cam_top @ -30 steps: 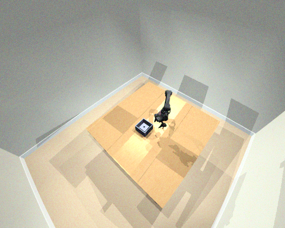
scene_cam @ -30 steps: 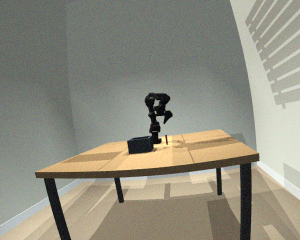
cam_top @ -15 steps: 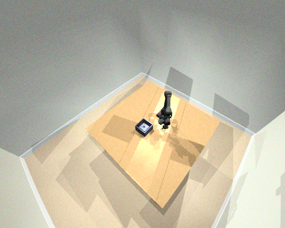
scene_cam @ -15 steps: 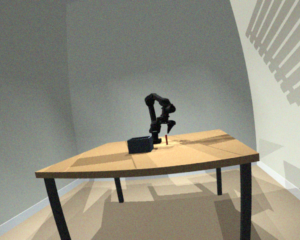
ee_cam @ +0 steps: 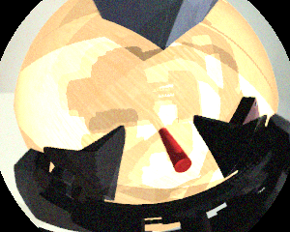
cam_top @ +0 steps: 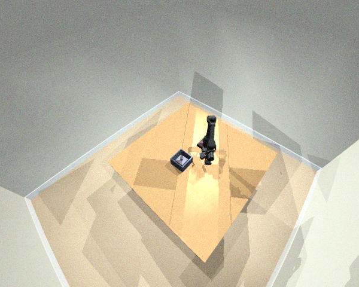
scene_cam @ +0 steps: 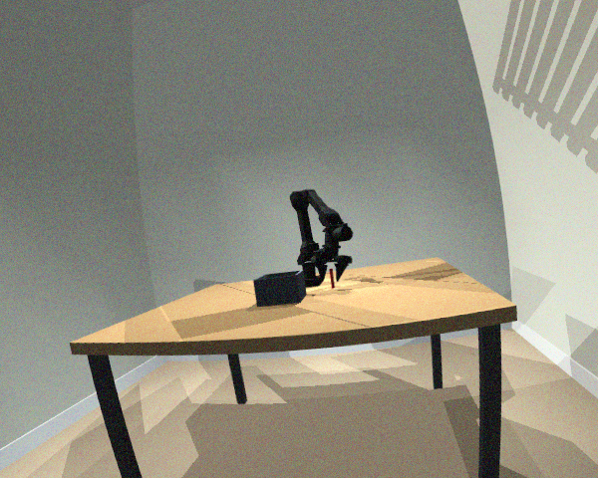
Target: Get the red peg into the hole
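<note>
- Okay, red cylindrical peg first: I see it standing upright on the tabletop, outside the box; from above I can't pick it out near the hand.
- My black parallel-jaw gripper is down over the peg, fingers nearly fully spread, nothing gripped.
- Wrist view puts the peg in the gap between the two fingers, nearer the right side of that picture; I can't tell if either one touches it.
- Dark blue-grey, square, open-topped box sits near the peg, apart from it. Wrist view gives me only a corner and outer walls at the top edge.
- Pale square plate lies in the bottom of the box, small dark spot around its middle; too coarse for me to read the hole's edge. Peg isn't in there.
- Black six-joint arm rises from the table, bends at its raised elbow, then drops to the wrist.
- Light wood table on dark legs carries everything, with bright light and shadow patches around the peg.
</note>
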`<state>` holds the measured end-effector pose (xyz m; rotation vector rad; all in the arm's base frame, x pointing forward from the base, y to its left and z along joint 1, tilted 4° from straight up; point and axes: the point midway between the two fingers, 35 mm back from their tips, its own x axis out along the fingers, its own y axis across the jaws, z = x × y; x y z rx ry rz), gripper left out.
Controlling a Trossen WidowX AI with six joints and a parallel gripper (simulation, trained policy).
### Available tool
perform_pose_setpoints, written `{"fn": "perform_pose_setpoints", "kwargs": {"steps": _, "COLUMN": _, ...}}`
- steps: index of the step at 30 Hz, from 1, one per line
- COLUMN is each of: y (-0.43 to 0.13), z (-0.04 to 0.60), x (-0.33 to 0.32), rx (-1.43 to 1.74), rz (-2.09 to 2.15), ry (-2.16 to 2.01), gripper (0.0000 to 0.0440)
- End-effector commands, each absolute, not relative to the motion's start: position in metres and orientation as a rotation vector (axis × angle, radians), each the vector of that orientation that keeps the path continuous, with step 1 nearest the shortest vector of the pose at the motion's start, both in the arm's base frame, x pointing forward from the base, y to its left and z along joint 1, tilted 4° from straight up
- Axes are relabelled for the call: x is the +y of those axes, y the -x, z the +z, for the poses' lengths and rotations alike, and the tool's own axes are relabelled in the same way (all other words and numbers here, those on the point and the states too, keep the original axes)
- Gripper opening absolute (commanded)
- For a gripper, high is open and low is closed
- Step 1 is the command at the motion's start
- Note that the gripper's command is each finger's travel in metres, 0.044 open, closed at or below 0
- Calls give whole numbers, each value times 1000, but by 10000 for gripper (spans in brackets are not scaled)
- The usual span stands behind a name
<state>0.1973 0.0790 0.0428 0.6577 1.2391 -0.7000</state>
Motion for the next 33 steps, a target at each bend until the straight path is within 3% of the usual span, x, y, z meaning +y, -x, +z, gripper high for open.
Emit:
{"fn": "perform_pose_setpoints", "kwargs": {"steps": 1, "y": -193, "z": 35, "x": 80, "rx": 1255, "rz": -719, "ry": -679, "gripper": 343}}
{"fn": "perform_pose_setpoints", "kwargs": {"steps": 14, "y": -187, "z": 31, "x": 81, "rx": 1346, "rz": -727, "ry": -736, "gripper": 3}}
{"fn": "perform_pose_setpoints", "kwargs": {"steps": 33, "y": -224, "z": 100, "x": 43, "rx": 1177, "rz": -683, "ry": -606, "gripper": 0}}
